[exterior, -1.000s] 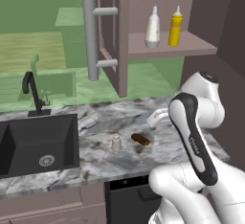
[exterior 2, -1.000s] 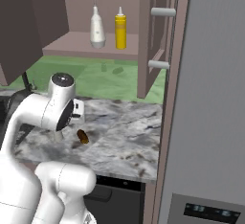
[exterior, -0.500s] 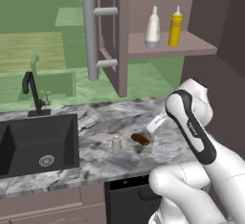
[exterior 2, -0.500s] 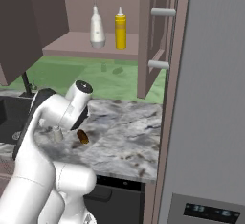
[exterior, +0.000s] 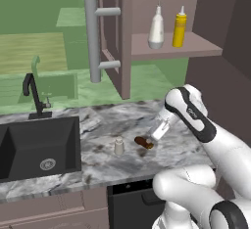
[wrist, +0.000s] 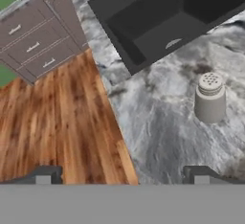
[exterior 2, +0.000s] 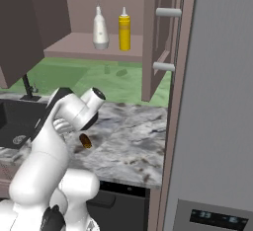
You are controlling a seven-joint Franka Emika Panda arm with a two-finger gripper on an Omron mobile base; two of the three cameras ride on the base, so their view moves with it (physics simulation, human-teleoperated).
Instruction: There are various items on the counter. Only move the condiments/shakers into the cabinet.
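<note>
The small grey-white shaker (exterior: 118,145) stands upright on the marbled counter (exterior: 122,120), right of the black sink (exterior: 37,145). A brown oblong lump (exterior: 144,142) lies just right of it. My gripper (exterior: 156,136) hangs low over the counter beside the lump, open and holding nothing. In the hand view the shaker (wrist: 209,97) stands ahead of the right fingertip (wrist: 201,174), not between the fingers, and my gripper (wrist: 122,177) is wide open. The white narrow-necked bottle (exterior: 157,27) and the yellow squeeze bottle (exterior: 180,27) stand on the shelf of the open cabinet (exterior: 196,49).
The cabinet door (exterior: 115,37) with its long grey bar handle (exterior: 91,37) juts out over the counter. A black faucet (exterior: 32,96) stands behind the sink. A tall grey fridge (exterior 2: 217,101) bounds the counter on the right. Below the counter edge lie wood floor (wrist: 57,122) and drawers (wrist: 33,36).
The arm has folded lower and carried the hand down toward the counter, close to the brown lump. The jaws stay open. The shaker, lump and bottles have not moved.
</note>
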